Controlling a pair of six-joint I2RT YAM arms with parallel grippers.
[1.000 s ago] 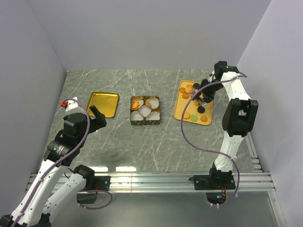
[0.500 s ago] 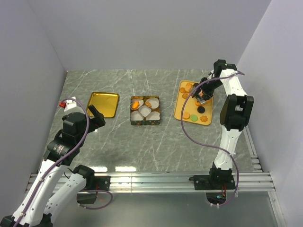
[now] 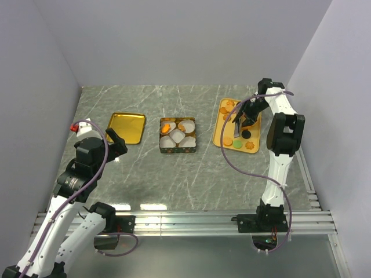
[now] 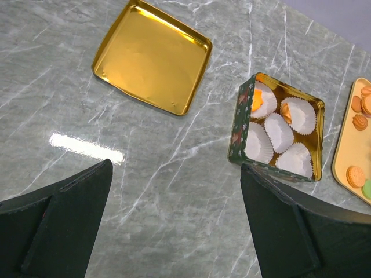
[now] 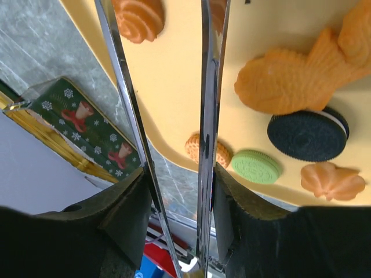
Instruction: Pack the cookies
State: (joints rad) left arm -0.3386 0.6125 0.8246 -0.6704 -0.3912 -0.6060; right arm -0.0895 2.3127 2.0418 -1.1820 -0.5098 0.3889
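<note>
The cookies [image 3: 234, 141] lie on an orange tray [image 3: 221, 128] at the right. Close up I see a fish-shaped orange cookie [image 5: 284, 81], a dark brown one [image 5: 307, 136], a green one [image 5: 257, 166] and several other orange ones. My right gripper [image 3: 243, 120] hangs over the tray, shut on metal tongs [image 5: 210, 87]. The tongs' blades stand apart and their tips run out of the right wrist view. A green tin [image 3: 177, 135] with white paper cups holds two orange cookies [image 4: 258, 99]. My left gripper [image 4: 174, 165] is open and holds nothing, left of the tin.
A gold lid [image 3: 126, 127] lies upside down left of the tin. The tin's green side [image 5: 87, 127] shows beside the tray in the right wrist view. Grey walls close in the table on three sides.
My right gripper with the tongs has shifted slightly left over the tray. The left arm has drifted a little to the left.
</note>
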